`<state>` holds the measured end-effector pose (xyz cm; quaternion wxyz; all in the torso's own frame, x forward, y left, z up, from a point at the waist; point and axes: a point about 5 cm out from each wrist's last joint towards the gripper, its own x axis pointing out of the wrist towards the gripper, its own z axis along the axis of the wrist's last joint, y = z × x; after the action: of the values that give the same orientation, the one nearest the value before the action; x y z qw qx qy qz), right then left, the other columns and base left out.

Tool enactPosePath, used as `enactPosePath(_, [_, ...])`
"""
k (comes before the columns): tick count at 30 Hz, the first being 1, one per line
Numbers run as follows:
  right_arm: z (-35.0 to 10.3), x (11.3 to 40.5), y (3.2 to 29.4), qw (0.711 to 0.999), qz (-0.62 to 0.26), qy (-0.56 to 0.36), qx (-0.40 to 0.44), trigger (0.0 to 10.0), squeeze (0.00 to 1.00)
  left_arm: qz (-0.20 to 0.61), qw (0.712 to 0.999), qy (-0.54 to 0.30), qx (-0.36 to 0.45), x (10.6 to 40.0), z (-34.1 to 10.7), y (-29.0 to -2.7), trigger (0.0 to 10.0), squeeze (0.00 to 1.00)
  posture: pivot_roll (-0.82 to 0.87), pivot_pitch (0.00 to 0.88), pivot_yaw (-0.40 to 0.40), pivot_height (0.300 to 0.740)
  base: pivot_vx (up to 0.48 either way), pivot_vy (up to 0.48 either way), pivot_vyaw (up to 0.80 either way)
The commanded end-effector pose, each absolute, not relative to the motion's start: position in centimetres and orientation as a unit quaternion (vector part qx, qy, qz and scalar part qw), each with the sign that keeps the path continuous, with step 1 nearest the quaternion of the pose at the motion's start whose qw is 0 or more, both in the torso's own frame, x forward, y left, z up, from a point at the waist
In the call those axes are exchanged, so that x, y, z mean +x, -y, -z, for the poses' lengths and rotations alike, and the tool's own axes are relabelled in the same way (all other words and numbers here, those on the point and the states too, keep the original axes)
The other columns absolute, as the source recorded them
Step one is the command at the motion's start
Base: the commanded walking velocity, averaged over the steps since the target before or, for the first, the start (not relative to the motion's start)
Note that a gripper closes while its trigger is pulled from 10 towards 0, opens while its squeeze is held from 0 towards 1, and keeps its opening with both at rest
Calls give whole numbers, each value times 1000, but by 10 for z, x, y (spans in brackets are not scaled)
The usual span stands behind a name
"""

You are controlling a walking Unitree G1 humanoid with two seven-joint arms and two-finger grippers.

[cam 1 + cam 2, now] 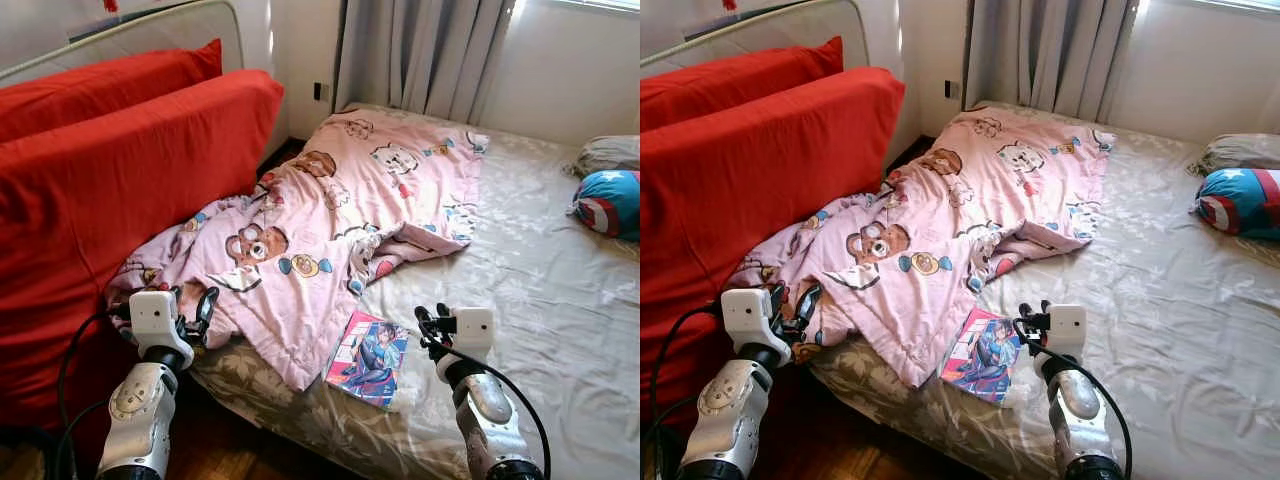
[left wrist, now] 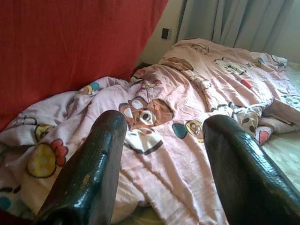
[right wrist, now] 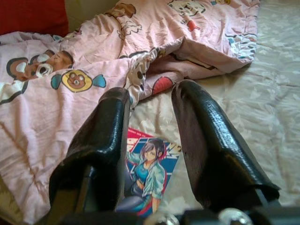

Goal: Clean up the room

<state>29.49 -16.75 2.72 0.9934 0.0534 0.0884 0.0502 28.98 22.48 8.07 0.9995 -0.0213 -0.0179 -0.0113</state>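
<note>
both arms rise at the bottom of the left eye view. left gripper [image 1: 198, 312] is at the bed's near left corner, over the edge of the blanket [image 1: 330, 215], with its fingers apart and holding nothing. right gripper [image 1: 430, 322] hangs over the sheet [image 1: 530, 300], just beside the comic book [image 1: 368, 357]; its fingers stand apart, holding nothing. book lies flat near the front edge of the bed, its left edge against the blanket's lower corner. pink blanket with bears is crumpled and spread from the near left corner toward the curtain [image 1: 420, 50]. two red cushions [image 1: 110, 170] stand against the left side of the bed. a blue round pillow [image 1: 610, 203] with a star and a grey pillow [image 1: 608, 153] lie at the far right.

right eye view gives the same scene.

left wrist view: the two black fingers [image 2: 93, 173] are wide apart, nothing between them, blanket under them and a red cushion beside.

right wrist view: the fingers [image 3: 101, 140] are apart and empty, above the book, which lies on the sheet touching the blanket.
</note>
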Motion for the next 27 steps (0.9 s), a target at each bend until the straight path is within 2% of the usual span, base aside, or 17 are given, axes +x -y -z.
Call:
enactPosePath(1, [-25, 293, 168, 993, -49, -94, 53, 10000, 0, 12, 1000, 17, -21, 289, -80, -225, 10000, 0, 11, 65, -52, 668, 0, 0, 0])
enactPosePath(3, [-24, 294, 168, 992, -49, -105, 50, 10000, 0, 13, 1000, 17, -21, 289, -80, -225, 10000, 0, 10, 66, -50, 668, 0, 0, 0])
enactPosePath(8, [-24, 292, 167, 992, -52, -96, 55, 10000, 0, 16, 1000, 18, -20, 290, -81, -223, 10000, 0, 10, 70, -48, 633, 0, 0, 0])
enactPosePath(27, [-21, 291, 159, 990, -70, -107, 56, 10000, 0, 32, 999, 2, -5, 286, -77, -219, 10000, 0, 39, 60, -52, 633, 0, 0, 0])
